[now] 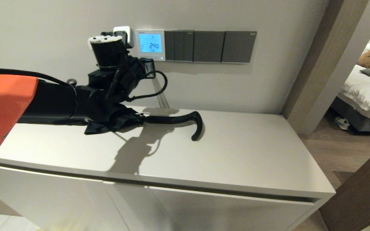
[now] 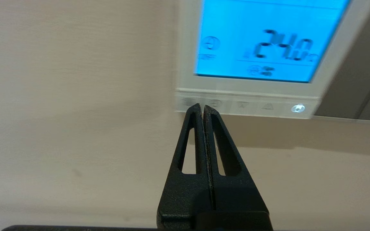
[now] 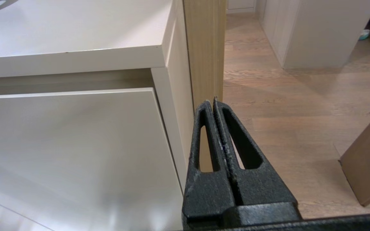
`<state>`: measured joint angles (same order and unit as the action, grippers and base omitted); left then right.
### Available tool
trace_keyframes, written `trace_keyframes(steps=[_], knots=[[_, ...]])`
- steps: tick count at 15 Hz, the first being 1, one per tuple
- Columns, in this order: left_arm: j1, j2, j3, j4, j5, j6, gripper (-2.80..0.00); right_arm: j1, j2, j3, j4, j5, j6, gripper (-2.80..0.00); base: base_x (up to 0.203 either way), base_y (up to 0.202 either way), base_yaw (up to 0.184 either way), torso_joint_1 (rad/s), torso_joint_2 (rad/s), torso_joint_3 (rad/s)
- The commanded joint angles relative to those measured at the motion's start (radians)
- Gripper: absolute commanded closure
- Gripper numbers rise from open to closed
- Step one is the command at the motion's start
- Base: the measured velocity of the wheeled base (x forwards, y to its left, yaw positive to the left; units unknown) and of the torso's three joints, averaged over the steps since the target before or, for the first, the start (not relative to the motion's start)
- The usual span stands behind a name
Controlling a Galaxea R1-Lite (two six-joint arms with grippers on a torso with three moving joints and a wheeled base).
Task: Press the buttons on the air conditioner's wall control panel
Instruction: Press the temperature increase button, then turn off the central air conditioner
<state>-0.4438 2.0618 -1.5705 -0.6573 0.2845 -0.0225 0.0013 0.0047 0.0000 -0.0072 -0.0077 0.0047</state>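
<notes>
The white wall control panel (image 1: pixel 150 45) has a blue-lit screen reading 24.0; it also shows in the left wrist view (image 2: pixel 255 41). A row of pale buttons (image 2: pixel 242 106) runs along its bottom edge, and the end one (image 2: pixel 297 108) glows. My left arm (image 1: pixel 108 61) is raised to the wall just left of the panel. My left gripper (image 2: pixel 202 107) is shut and empty, with its tips at the left end of the button row, between the first two buttons. I cannot tell if they touch. My right gripper (image 3: pixel 211 102) is shut and empty, low beside the cabinet's right corner.
Dark grey switch plates (image 1: pixel 209 46) sit right of the panel and a white plug (image 1: pixel 123 33) sits left of it. A black folded umbrella (image 1: pixel 172 119) lies on the white cabinet top (image 1: pixel 242 154) under my left arm. A wooden door frame (image 1: pixel 320 64) stands at the right.
</notes>
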Motion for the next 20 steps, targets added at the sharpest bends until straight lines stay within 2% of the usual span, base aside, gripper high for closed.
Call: trace_keyframes(steps=[1, 14, 17, 20], knots=[[-0.003, -0.037, 0.026, -0.01, 0.002, 0.006, 0.0, 0.0, 0.0, 0.003, 0.0, 0.0, 0.0, 0.0, 0.0, 0.0, 0.0, 0.0, 0.0, 0.0], [-0.004, -0.187, 0.118, -0.03, 0.001, 0.015, 0.0, 0.0, 0.001, 0.003, 0.0, 0.0, 0.0, 0.0, 0.0, 0.0, 0.0, 0.0, 0.0, 0.0], [-0.002, -0.331, 0.226, -0.031, 0.001, 0.016, 0.0, 0.0, 0.001, 0.003, 0.0, 0.001, 0.0, 0.0, 0.0, 0.0, 0.0, 0.0, 0.0, 0.0], [0.0, -0.535, 0.437, -0.029, 0.002, 0.027, 0.0, 0.0, 0.001, 0.003, 0.0, 0.001, 0.0, 0.0, 0.0, 0.0, 0.0, 0.0, 0.0, 0.0]])
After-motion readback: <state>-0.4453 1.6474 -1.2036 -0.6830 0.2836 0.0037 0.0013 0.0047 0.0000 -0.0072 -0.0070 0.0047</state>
